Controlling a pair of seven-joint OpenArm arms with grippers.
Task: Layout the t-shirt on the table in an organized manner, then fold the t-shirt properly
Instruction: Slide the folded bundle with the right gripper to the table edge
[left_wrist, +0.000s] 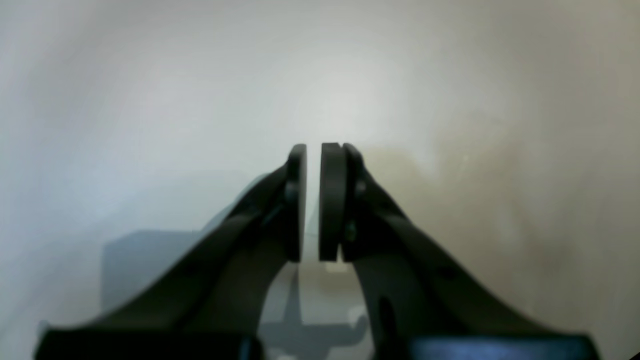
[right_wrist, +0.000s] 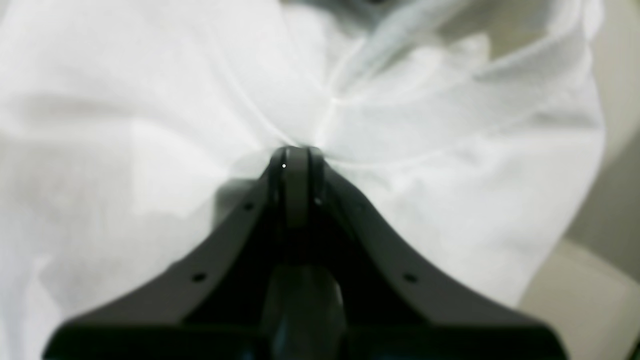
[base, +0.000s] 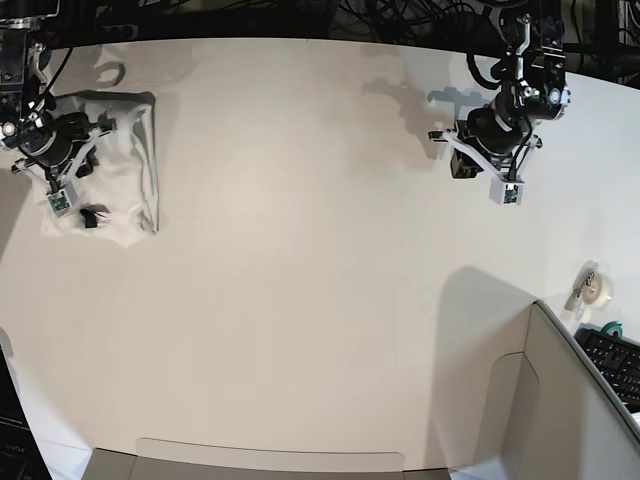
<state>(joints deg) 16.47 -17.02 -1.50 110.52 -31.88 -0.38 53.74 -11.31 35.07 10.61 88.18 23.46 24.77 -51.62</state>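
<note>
fabric of folded white cotton t-shirt (right_wrist: 410, 165) being pinched in right tool (right_wrist: 297, 152) over smooth white bench (base: 300, 250); left tool (left_wrist: 314, 200) hanging slightly ajar, empty.

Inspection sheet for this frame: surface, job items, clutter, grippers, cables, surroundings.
Surface: white table, mostly bare.
Job's things: white t-shirt folded into a rough rectangle near the far corner on the base view's left.
Clutter: tape roll at the base view's right edge.
Grippers: right gripper shut on the t-shirt; left gripper over bare table, narrow gap, holding nothing.
Cables: dark bundle behind the far edge.
Surroundings: grey box wall, keyboard.
</note>
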